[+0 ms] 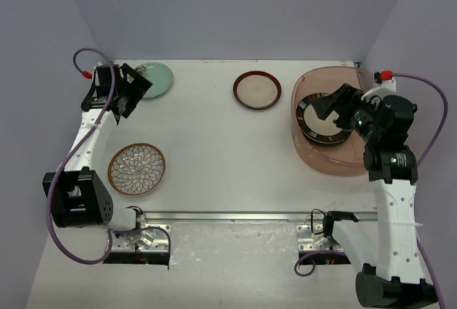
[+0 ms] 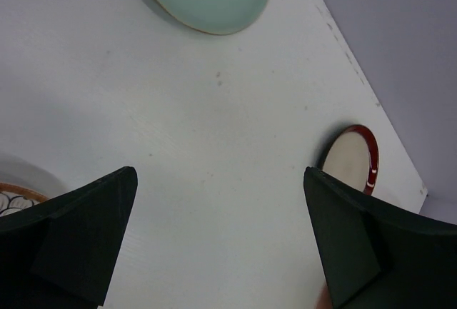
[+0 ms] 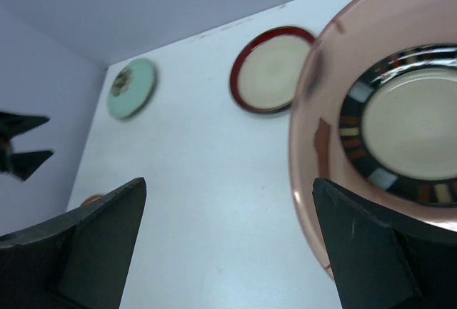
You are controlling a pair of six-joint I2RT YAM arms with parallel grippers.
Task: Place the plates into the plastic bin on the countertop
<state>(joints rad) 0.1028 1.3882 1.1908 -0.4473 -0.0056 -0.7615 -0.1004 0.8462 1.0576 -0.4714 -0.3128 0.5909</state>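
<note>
Countertop (image 1: 214, 145) first, nearest edge: metal rail (image 1: 235, 215) runs across the front, R arm base (image 1: 393, 291) cut off by frame bottom. Just beyond on L side, brown-white petal plate (image 1: 136, 169) lies flat on the white surface. In L wrist view only a sliver shows, rest hidden behind a finger.

R side, mid-depth: plastic bin (image 1: 307, 153), translucent pinkish-brown, w/ black-rimmed plate (image 1: 310, 125) inside. R gripper (image 1: 327, 108) hangs over bin, fingers spread wide, nothing btwn them. It covers part of that plate from above. Dark thickness under plate's rim: more plates beneath or not, can't tell. R wrist view blurry, bin cut off at its R edge.

Further back on L: L gripper (image 1: 134, 89) above table, fingers spread wide too, holding nothing, overlapping near edge of mint green plate (image 1: 158, 79). Brownish mark on that plate, too blurred to make out.

Far centre: maroon-rimmed plate (image 1: 257, 90), cream middle, flat on table, well apart from mint one, near bin's far L rim, not touching.
</note>
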